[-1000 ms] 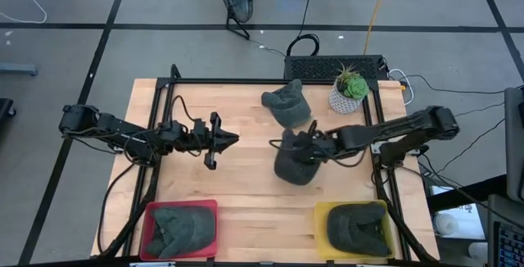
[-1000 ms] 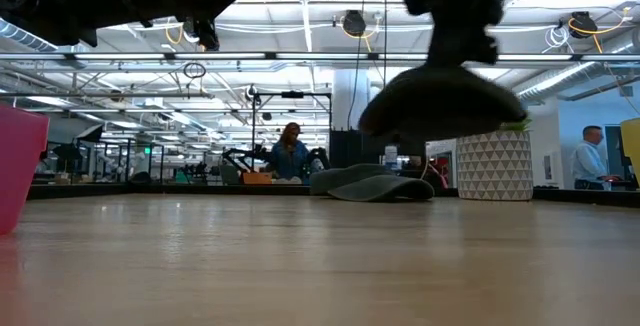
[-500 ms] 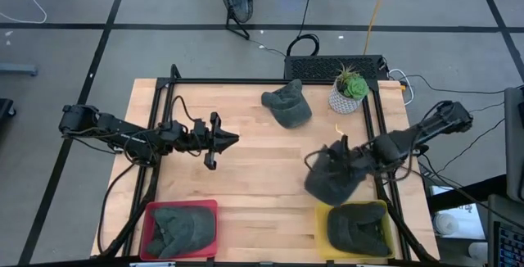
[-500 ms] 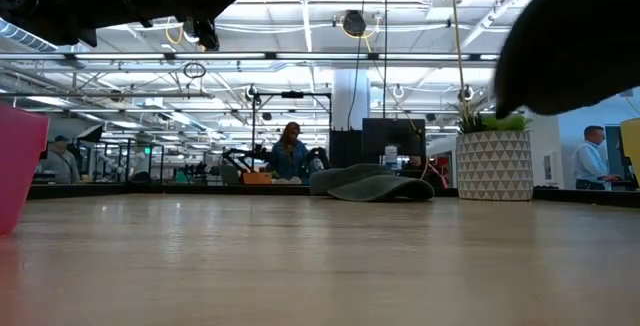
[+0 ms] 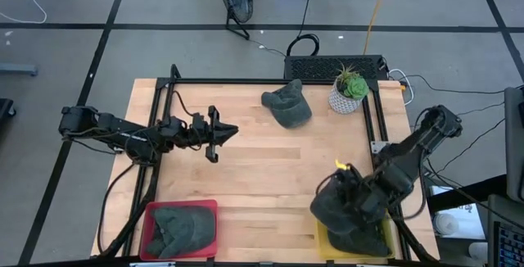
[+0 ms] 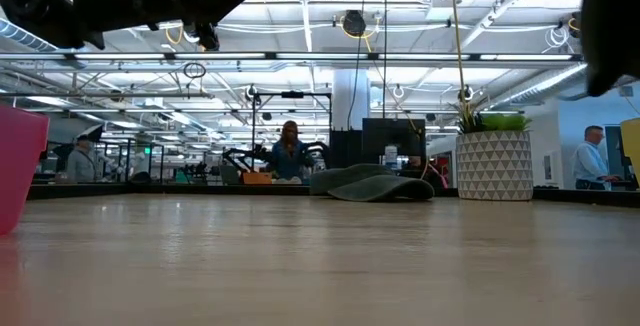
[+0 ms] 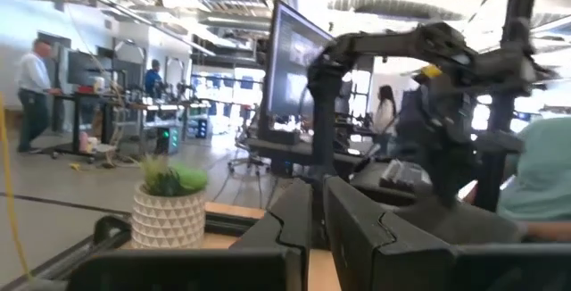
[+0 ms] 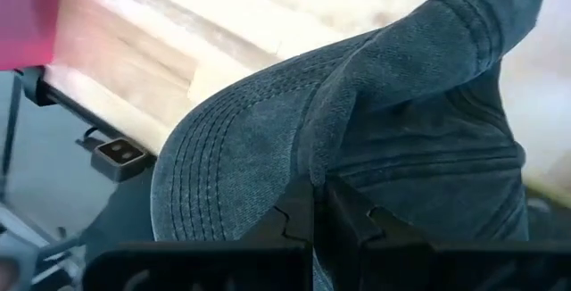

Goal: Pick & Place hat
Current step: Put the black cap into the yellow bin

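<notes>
Dark grey hat hangs pinched in your right tool, at 5 o'clock on the bench, over the yellow bin that already holds another hat. Left tool hovers at 9 o'clock, fingers nearly together, holding nothing. Third hat lies at 12, beside the potted plant.

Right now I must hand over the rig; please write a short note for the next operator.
Right gripper: shut on a grey hat, held over the yellow bin at the table's front right; not released.
Left gripper: waits above the table's left middle, holding nothing.
Done: the red bin holds one hat, the yellow bin another.
Left: drop this hat, then fetch the last hat lying beside the potted plant.
</notes>
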`<act>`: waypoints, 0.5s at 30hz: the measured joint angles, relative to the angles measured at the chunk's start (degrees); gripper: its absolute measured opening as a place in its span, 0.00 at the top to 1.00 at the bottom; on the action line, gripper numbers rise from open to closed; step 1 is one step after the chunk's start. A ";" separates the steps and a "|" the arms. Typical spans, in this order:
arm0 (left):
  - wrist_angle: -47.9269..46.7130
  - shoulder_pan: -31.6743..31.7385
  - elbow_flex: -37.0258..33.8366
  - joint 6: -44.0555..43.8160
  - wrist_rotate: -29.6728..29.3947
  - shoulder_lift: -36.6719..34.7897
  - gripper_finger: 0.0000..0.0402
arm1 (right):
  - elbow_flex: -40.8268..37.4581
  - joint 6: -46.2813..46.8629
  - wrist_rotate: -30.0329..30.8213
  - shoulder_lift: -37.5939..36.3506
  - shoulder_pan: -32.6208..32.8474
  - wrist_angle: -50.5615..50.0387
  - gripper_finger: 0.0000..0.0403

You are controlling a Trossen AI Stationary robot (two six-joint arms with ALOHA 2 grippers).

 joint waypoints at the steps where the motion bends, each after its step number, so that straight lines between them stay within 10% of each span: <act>1: 0.59 0.38 0.00 -0.02 0.00 0.00 0.91 | 0.27 1.55 -0.03 0.74 0.72 0.53 1.00; 15: 5.64 3.95 1.18 0.87 2.70 0.00 0.91 | 1.12 21.96 0.56 10.65 12.28 10.32 1.00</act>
